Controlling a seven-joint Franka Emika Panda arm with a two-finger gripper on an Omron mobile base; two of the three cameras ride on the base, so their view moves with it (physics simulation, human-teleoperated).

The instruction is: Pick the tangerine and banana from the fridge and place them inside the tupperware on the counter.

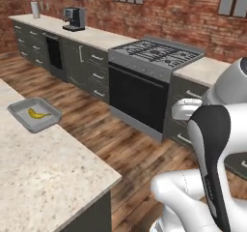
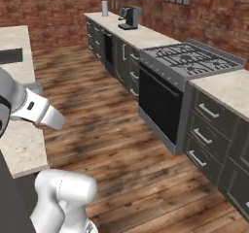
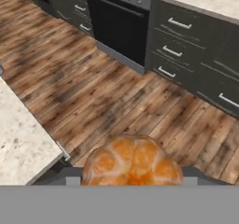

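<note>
The tangerine (image 3: 133,158), round and orange, sits right at the bottom of the hand view with my gripper (image 3: 133,180) shut on it, above the wooden floor just off the corner of the counter (image 3: 21,141). In the left base view the banana (image 1: 37,113) lies inside the grey tupperware (image 1: 17,106), which stands near the far edge of the beige counter (image 1: 43,178). The fridge is out of view.
Across the wooden floor (image 2: 112,144) runs a second counter with a stove and black oven (image 1: 140,93), dark drawers (image 3: 196,55) and a coffee machine (image 1: 74,19). The dark sink (image 2: 9,56) is set into the beige counter.
</note>
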